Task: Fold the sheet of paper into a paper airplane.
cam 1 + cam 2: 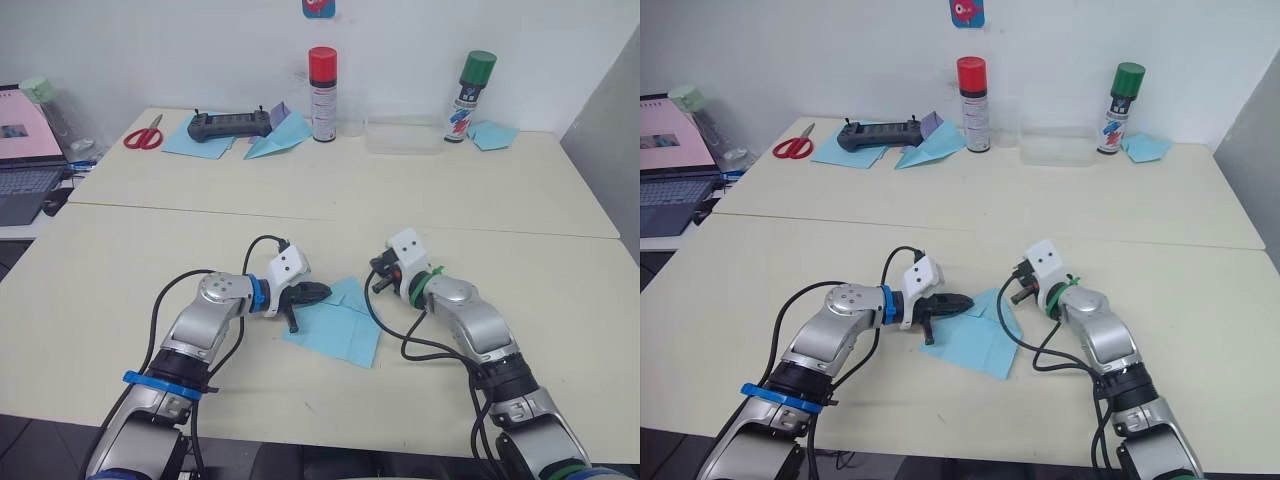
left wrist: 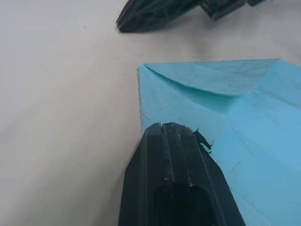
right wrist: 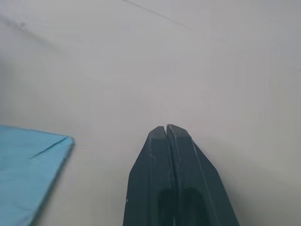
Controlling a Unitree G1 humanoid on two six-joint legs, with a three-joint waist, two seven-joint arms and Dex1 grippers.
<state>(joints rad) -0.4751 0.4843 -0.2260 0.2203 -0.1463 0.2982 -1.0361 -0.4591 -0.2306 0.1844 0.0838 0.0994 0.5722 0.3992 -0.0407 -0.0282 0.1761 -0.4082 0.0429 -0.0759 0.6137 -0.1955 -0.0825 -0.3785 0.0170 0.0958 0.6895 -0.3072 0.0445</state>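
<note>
The sheet of paper (image 1: pixel 338 327) lies flat on the near table between my arms, light blue with crease lines and one corner folded over (image 2: pixel 211 77). My left gripper (image 1: pixel 322 292) is shut, its fingertips (image 2: pixel 171 134) resting on the sheet's left part close to that folded corner. My right gripper (image 1: pixel 377 277) is shut too and sits just off the sheet's far right edge, over bare table (image 3: pixel 197 56), with a corner of the paper (image 3: pixel 33 160) beside it. The two grippers point toward each other, a short gap apart.
On the far table stand a red-capped spray can (image 1: pixel 322 80), a green-capped can (image 1: pixel 471 85) and a clear plastic box (image 1: pixel 403 135). Red scissors (image 1: pixel 145 135), a black controller (image 1: pixel 230 124) and a bigger blue dart (image 1: pixel 280 140) lie left of them. A laptop (image 1: pixel 20 150) is far left.
</note>
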